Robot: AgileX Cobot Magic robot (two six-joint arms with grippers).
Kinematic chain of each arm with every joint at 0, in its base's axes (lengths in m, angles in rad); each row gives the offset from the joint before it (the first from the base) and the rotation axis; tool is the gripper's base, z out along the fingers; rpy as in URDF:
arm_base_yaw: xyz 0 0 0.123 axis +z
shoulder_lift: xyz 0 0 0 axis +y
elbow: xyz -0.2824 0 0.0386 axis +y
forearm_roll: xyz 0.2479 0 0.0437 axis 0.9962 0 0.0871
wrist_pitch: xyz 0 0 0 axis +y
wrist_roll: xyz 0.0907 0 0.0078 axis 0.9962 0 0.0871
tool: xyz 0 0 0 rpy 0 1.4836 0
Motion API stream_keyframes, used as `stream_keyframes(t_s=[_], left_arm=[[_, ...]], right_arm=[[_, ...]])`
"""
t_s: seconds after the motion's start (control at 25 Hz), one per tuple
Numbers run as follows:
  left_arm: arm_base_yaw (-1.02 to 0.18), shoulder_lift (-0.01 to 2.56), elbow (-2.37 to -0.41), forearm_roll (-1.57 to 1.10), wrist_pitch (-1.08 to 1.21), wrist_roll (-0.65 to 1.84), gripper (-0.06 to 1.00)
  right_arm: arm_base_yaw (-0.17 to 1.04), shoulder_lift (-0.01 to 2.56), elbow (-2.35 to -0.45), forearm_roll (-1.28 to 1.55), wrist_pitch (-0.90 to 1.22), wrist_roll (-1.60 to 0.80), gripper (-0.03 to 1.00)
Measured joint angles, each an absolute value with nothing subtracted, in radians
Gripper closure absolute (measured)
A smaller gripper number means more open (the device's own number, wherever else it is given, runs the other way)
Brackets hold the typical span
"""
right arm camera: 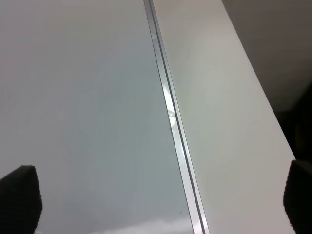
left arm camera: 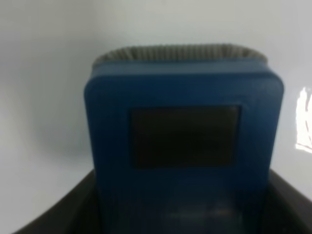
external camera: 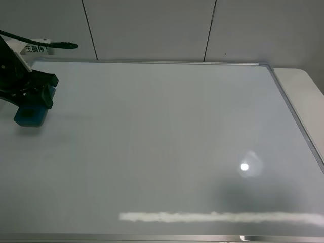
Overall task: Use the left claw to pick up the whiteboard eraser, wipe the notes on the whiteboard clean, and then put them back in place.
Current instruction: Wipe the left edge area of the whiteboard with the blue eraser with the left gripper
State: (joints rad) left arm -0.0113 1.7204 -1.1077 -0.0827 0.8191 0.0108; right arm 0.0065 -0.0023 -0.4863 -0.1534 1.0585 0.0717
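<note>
Closest to the lens in the left wrist view: the eraser [left arm camera: 183, 141], filling about half the shot. Blue body, dark rectangular patch, grey ribbed felt edge at the end farthest from the wrist. Wedged between the two black fingers [left arm camera: 58, 217], one on each long side, so calling the claw [external camera: 36, 100] clamped on it. Long axis running straight out along the fingers, not across them. No reaching needed then: already in the grip, poking out past the tips toward the whiteboard [external camera: 167, 131].

From the high view: hanging just under the claw, way out by the board's left edge. Touching the surface or hovering a hair above? Can't tell, only a faint dark smudge of shadow underneath. Looks level-ish rather than tilted, but hard to swear to.

Scanned the board out ahead of the claw and off to its right: no red notes anywhere, just a glare strip and a bright spot. So guessing wiping done and only the put-back left. No marked place for that, so probably a straight set-down right below the claw, then letting go.

Right gripper [right arm camera: 156, 195] well apart from all this, over the far frame, tips spread wide, holding nothing. Left arm obviously the nearer one.
</note>
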Motion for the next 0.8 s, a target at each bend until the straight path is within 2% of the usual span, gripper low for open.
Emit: stream_keyframes(t_s=[0.8], left_arm=[[-0.012, 1.859, -1.103, -0.114, 0.806, 0.044, 0.4]], right_arm=[[0.006, -0.002, -0.486, -0.153, 1.058, 0.072, -0.02]])
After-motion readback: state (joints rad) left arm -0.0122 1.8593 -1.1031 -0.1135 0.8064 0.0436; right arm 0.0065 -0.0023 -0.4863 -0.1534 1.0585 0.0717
